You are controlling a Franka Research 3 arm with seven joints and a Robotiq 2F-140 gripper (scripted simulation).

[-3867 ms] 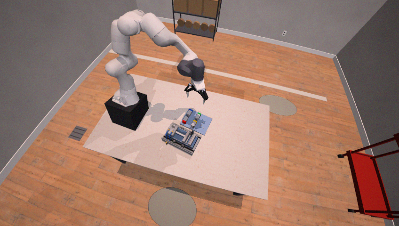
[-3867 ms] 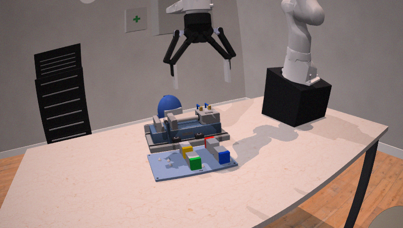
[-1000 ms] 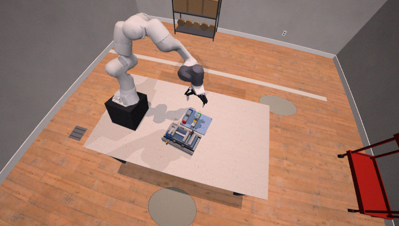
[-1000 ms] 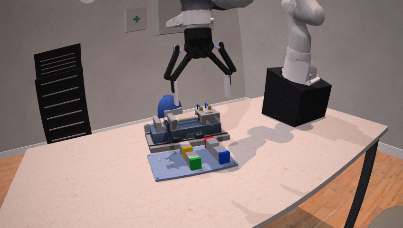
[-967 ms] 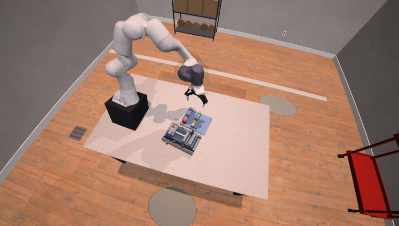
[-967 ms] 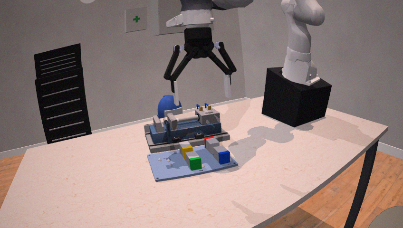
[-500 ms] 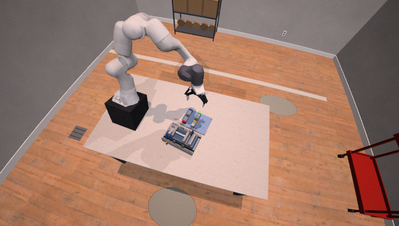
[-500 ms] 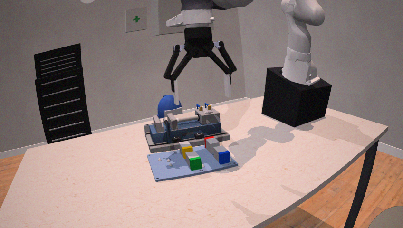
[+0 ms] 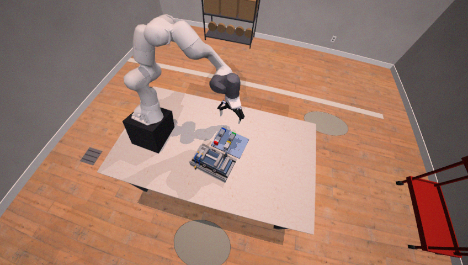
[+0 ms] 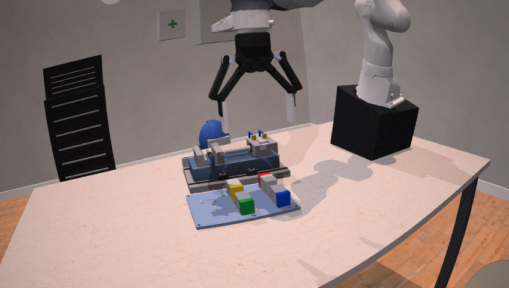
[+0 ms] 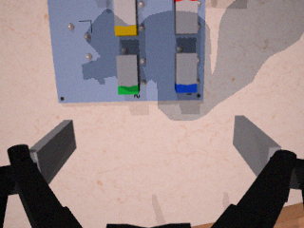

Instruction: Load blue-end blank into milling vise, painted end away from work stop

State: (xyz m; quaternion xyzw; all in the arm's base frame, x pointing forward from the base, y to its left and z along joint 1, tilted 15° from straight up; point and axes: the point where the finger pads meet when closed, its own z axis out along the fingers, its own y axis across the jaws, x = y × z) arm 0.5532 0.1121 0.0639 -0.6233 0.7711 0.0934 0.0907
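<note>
Your gripper's (image 9: 232,115) (image 10: 257,119) (image 11: 154,142) jaws stand wide apart, nothing between them. The blank with the blue end (image 9: 222,131) (image 10: 280,195) (image 11: 186,70) lies beyond and below them on the infeed plate (image 9: 241,147) (image 10: 214,217) (image 11: 71,81). Expect a stiff, fairly heavy, perhaps slippery block; grip its long sides mid-length, minding the pegs. It looks grey and boxy, one end painted blue.

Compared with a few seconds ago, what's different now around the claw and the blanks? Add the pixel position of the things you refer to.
The claw (image 9: 230,114) (image 10: 257,119) (image 11: 153,132) has come down a little, open and holding nothing. The four blanks on the infeed plate (image 9: 241,146) (image 10: 221,218) (image 11: 161,96) and the vise (image 9: 213,160) (image 10: 233,163) stayed put.
</note>
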